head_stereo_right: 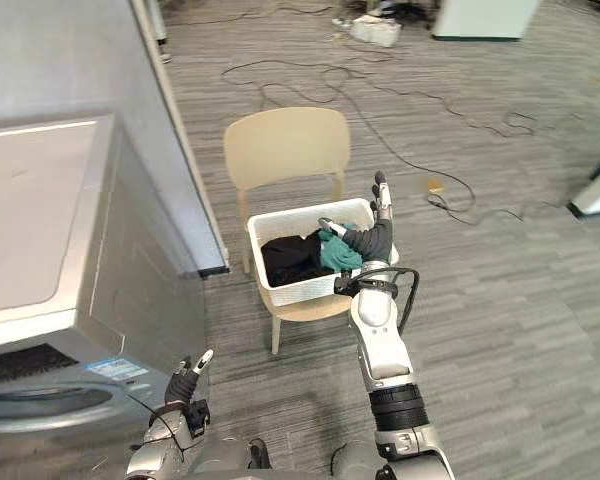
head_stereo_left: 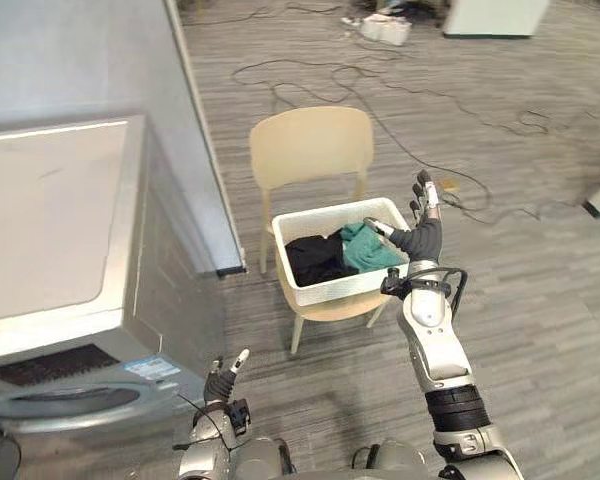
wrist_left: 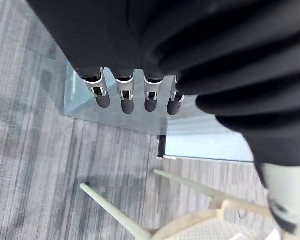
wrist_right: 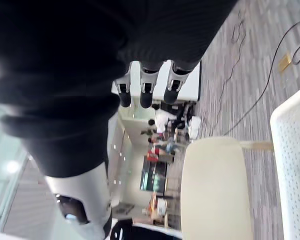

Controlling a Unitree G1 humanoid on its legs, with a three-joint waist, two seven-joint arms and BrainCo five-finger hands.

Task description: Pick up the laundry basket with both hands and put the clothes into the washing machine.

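Note:
A white perforated laundry basket (head_stereo_left: pixel 325 289) rests on the seat of a beige chair (head_stereo_left: pixel 312 147). Black clothes (head_stereo_left: pixel 316 258) and a teal garment (head_stereo_left: pixel 367 248) lie inside it. My right hand (head_stereo_left: pixel 420 233) hovers at the basket's right rim, open, with its fingers pointing up and its thumb over the teal garment. My left hand (head_stereo_left: pixel 222 381) hangs low by the washing machine (head_stereo_left: pixel 60 280), open, away from the basket. In the left wrist view straight fingers (wrist_left: pixel 126 97) point toward the floor and the chair legs (wrist_left: pixel 115 212).
The washing machine stands at the left with its round door (head_stereo_left: pixel 65 402) facing front. A grey partition wall (head_stereo_left: pixel 195 130) runs behind it. Cables (head_stereo_left: pixel 380 95) trail over the carpet beyond the chair. A white cabinet (head_stereo_left: pixel 495 16) stands at the far back.

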